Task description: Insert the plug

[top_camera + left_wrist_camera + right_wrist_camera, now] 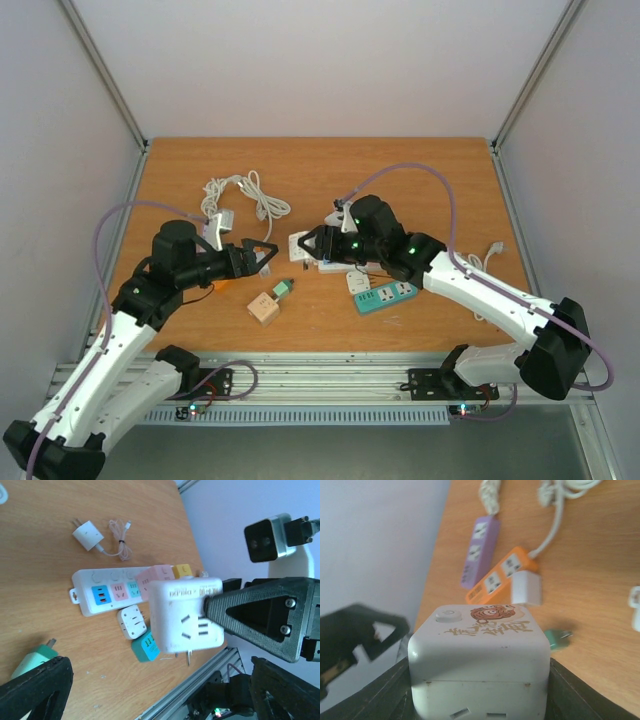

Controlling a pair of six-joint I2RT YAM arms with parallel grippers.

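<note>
My right gripper (308,245) is shut on a white cube socket (299,245) and holds it above the table. In the right wrist view the cube (479,650) fills the space between my fingers (580,695). In the left wrist view the cube (185,615) shows its socket face, with a metal pin below it. My left gripper (265,253) is open and empty, just left of the cube, and its dark fingers (35,692) frame the left wrist view. A green plug (283,290) lies beside a tan cube (263,308). The plug also shows in both wrist views (35,661) (559,637).
A white power strip (107,592) with coloured sockets lies under the right gripper, with a small white adapter (134,621) and a teal strip (385,297) next to it. An orange strip (502,580) carrying a white plug and a purple strip (480,550) lie at the left. A white cable (240,195) lies behind.
</note>
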